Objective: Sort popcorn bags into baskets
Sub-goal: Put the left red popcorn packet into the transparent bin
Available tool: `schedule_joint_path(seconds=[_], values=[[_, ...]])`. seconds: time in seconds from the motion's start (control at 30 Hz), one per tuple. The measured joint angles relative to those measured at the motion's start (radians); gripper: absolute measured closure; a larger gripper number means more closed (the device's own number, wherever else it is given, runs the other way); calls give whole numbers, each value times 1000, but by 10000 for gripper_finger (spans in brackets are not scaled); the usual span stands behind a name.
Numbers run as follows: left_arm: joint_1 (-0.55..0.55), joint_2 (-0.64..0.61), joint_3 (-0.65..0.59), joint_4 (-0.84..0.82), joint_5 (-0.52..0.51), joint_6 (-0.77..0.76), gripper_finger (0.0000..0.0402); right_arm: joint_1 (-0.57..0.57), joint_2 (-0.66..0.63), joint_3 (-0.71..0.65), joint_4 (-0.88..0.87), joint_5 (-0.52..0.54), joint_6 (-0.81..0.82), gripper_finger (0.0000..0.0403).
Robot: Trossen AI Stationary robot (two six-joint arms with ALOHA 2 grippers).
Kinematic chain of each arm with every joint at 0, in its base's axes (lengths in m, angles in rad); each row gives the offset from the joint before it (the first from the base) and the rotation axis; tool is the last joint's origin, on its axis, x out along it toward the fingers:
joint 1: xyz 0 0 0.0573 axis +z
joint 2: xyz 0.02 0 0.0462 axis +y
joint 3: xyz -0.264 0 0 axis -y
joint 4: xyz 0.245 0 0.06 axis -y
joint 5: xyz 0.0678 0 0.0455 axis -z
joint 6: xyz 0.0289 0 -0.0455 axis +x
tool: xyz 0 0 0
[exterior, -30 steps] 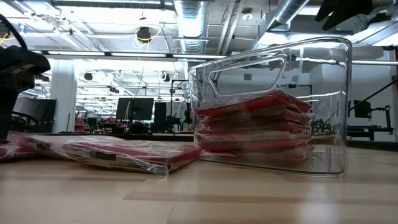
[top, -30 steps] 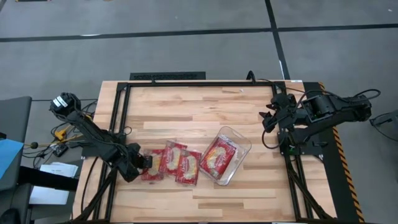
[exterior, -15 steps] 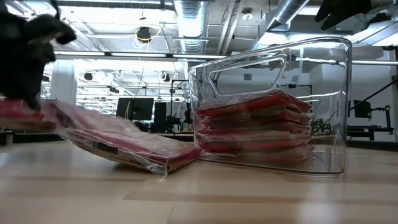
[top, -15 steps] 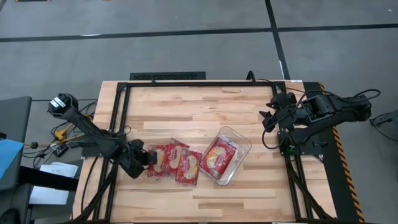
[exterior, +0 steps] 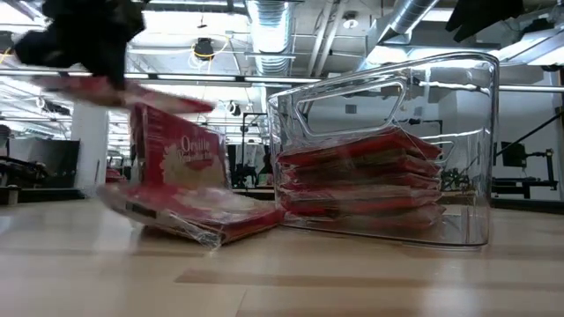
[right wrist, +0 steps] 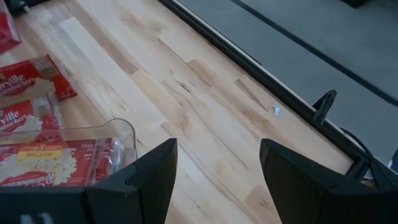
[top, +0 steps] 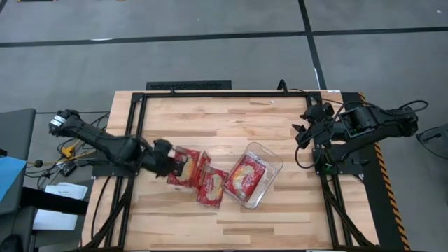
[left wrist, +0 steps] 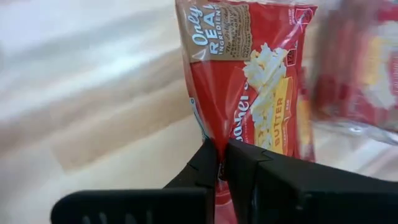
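So the left gripper [left wrist: 219, 163] is clamped tight on the edge of a flat glossy red popcorn packet [left wrist: 252, 81] with white lettering and a yellow butter label, holding it up off the pale wooden plank table [top: 231, 126]. In the high view that gripper [top: 170, 158] sits over the table's left part, with the lifted packet [top: 186, 166] just beside two more red packets [top: 212, 185] lying loose on the wood. From table height the held one [exterior: 176, 158] hangs tilted above that little pile [exterior: 198, 216].

The clear plastic rectangular tub [top: 269, 162] with rounded corners is right next to the pile, and it's got a stack of red packets [exterior: 361, 180] inside.

The right gripper [right wrist: 214, 165] is parked up at the table's right edge [top: 302, 131], fingers spread wide, nothing in them.
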Motion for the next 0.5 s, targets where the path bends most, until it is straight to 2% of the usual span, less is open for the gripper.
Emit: schedule_joint_path(seconds=[0.27, 0.37, 0.5], values=[[237, 8, 151, 16, 120, 500, 401, 0, 0, 0, 0, 3, -17, 148], [324, 22, 194, 46, 172, 708, 401, 0, 0, 0, -1, 14, -73, 148], [422, 57, 230, 141, 298, 1017, 401, 0, 0, 0, -8, 56, -142, 148]])
